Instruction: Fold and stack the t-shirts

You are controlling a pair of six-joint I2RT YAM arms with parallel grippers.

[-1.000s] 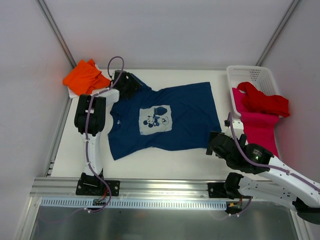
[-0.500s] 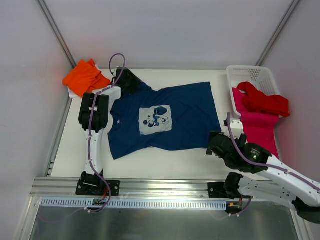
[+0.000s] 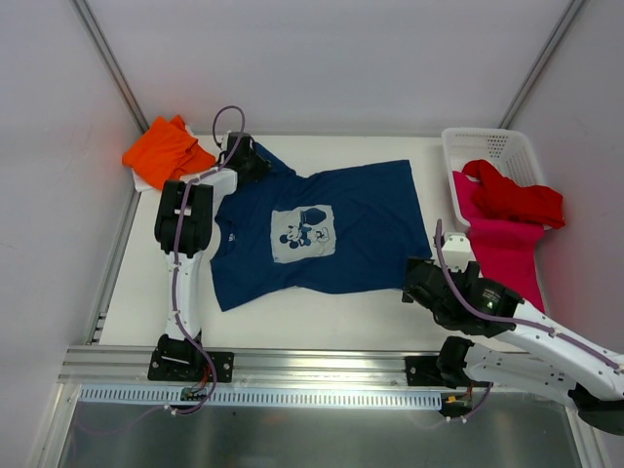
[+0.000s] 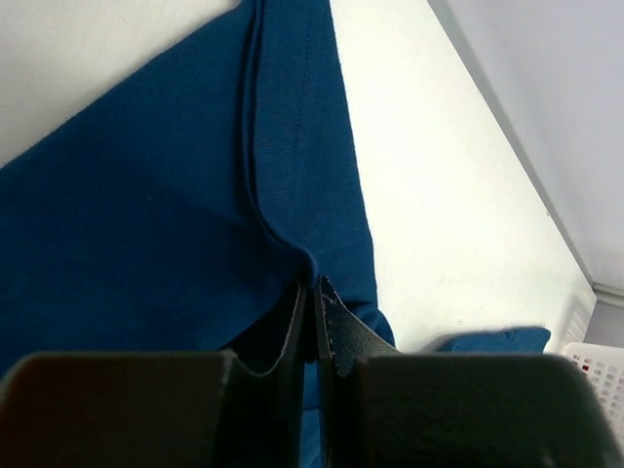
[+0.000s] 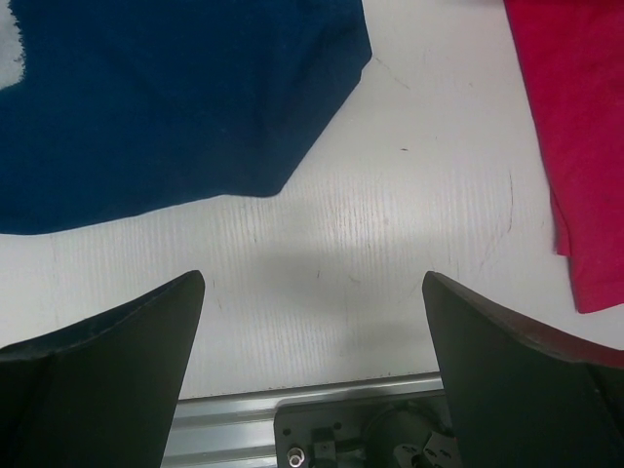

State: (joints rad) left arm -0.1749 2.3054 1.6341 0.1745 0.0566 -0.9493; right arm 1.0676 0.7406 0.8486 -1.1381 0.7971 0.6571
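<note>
A navy t-shirt with a pale mouse print lies spread flat on the white table. My left gripper is at the shirt's far-left sleeve. In the left wrist view it is shut, pinching a raised fold of the navy cloth. My right gripper hovers open just off the shirt's near-right corner. Between its fingers is only bare table, with the navy hem ahead and to the left. An orange t-shirt lies at the far left. Red and magenta t-shirts hang out of the basket.
A white mesh basket stands at the far right corner. The magenta cloth spills from it onto the table beside my right gripper. A metal rail runs along the near edge. Grey walls close in the table on three sides.
My left gripper has closed on the navy sleeve after standing open over it. The right arm has crept slightly left. The shirts lie as before.
</note>
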